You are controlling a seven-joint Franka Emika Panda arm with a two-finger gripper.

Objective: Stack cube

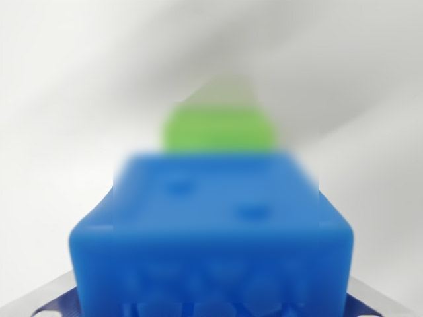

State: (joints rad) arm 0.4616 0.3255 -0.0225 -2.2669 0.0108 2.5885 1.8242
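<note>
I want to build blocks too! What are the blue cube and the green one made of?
The blue cube looks like moulded plastic: even colour, rounded edges, small dimples, faint sheen. The green cube beyond it is probably plastic too, but it is too blurred to be sure.

Blurred pale-grey metal gripper [211, 310] parts show at both bottom corners; blue-patterned edges.

You will find no text, label, brand, number or sign to read here. The blue cube [211, 231] fills the wrist view out of focus, and the raised relief on its near face is too blurred to make out.
</note>
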